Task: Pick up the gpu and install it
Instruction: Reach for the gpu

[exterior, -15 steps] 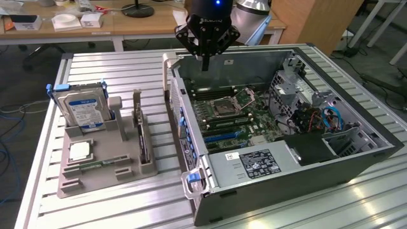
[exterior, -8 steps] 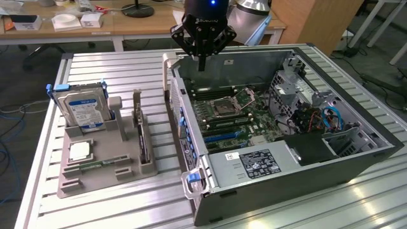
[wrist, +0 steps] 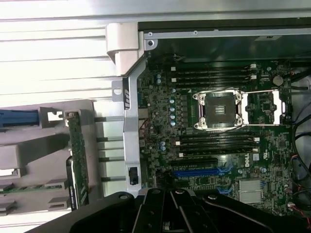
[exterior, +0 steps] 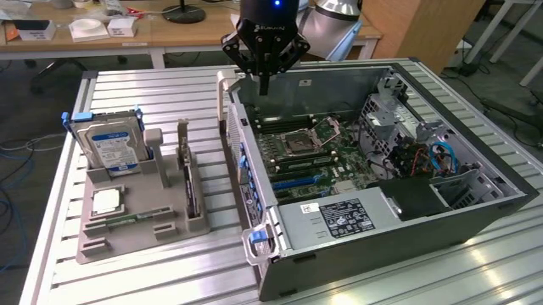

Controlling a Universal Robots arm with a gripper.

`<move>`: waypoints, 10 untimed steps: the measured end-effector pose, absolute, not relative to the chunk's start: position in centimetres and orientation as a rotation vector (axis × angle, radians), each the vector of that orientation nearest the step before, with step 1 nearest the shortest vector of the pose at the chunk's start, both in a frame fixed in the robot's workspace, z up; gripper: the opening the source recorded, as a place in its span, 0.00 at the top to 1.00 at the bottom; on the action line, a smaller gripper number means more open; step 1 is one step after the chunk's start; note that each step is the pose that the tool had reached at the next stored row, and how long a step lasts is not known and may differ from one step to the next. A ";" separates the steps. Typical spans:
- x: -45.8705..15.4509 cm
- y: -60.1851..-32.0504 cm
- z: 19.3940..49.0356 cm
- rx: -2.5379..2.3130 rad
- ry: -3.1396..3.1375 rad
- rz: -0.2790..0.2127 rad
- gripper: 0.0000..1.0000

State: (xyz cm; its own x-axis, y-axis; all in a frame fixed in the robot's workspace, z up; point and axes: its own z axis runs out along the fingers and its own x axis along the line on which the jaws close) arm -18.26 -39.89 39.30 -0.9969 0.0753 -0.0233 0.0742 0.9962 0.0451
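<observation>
The gpu (wrist: 77, 160) stood on edge in its rack (exterior: 127, 238), easy to grab; the gripper (exterior: 264, 88) hung closed and empty over the case (exterior: 475, 210).

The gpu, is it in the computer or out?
Out. The gpu stands on edge in the gray holder beside the computer case; the blue slot on the board is empty.

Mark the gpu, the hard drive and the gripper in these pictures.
gpu (wrist: 78, 155), wrist view, on the green board's edge.
hard drive (exterior: 110, 149), exterior view, on its blue label.
gripper (exterior: 263, 89), exterior view, at the shut fingertips.
</observation>
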 end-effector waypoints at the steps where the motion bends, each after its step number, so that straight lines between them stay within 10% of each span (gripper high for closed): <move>1: -18.4 -39.9 39.3 0.117 3.114 0.069 0.90; 10: -19.3 -39.9 39.3 0.117 3.114 0.069 0.90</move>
